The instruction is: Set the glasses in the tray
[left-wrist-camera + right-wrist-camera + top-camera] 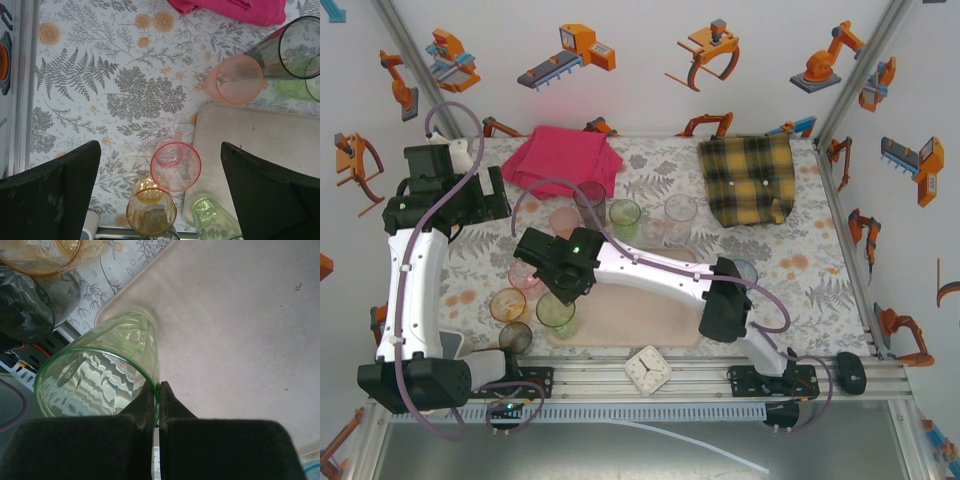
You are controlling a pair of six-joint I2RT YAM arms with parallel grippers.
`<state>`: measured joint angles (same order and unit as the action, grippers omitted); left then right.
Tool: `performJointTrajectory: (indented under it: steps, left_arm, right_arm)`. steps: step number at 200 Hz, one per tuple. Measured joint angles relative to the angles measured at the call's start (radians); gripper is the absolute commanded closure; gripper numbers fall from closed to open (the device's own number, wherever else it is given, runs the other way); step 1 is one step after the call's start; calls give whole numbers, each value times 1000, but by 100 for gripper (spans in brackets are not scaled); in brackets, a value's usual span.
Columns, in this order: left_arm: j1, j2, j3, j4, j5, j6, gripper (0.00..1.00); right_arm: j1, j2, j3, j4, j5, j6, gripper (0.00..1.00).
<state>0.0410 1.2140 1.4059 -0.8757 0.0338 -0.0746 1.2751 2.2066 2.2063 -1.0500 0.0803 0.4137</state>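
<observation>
The left gripper (160,150) hangs wide open and still, high above the table to the left of the tray (260,140). The right gripper (156,388) pinches a green glass (100,375) by its rim at the tray's corner, apparently to place it there.

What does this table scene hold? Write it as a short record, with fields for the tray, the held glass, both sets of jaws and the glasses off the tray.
tray: pale pink, flat, low rim
green glass: over tray's near left corner, rim pinched
right jaws: shut on green glass
left jaws: open, empty, above table left of tray
off tray: pink glass, amber glass, on table by tray's left edge
back of table: pink cloth, plaid cloth
</observation>
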Motion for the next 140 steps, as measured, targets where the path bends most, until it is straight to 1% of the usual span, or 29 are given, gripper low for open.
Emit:
performJointTrajectory:
  steps: [110,140]
  left_arm:
    - [0,1,0,0,8,-1,3]
    - [0,1,0,0,11,-1,3]
  right_arm:
    - [5,15,0,0,-2,-3,98]
    - [8,15,0,1,-2,-3,93]
